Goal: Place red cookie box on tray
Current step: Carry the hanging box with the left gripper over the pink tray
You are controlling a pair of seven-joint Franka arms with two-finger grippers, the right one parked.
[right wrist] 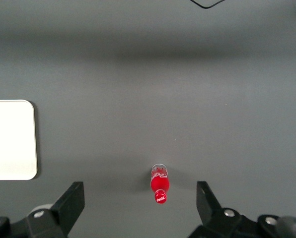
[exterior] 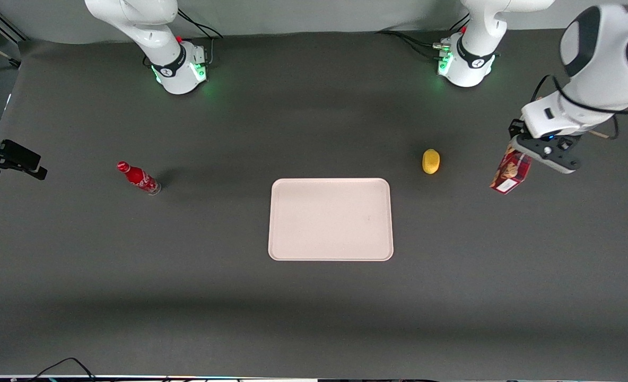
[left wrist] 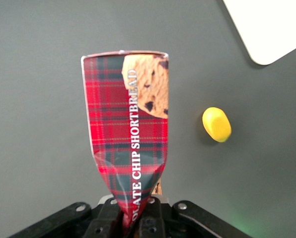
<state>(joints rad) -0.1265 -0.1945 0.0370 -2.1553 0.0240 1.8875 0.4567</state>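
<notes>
The red cookie box is a red tartan carton with cookie pictures, hanging end-down in the air toward the working arm's end of the table. My gripper is shut on its top end, which is squeezed flat between the fingers. In the left wrist view the red cookie box hangs straight down from the gripper over bare dark table. The pale pinkish-beige tray lies flat at the middle of the table, well apart from the box; a corner of the tray shows in the wrist view.
A small yellow lemon-like object lies on the table between the box and the tray, also seen as a yellow object from the wrist. A small red soda bottle lies toward the parked arm's end of the table.
</notes>
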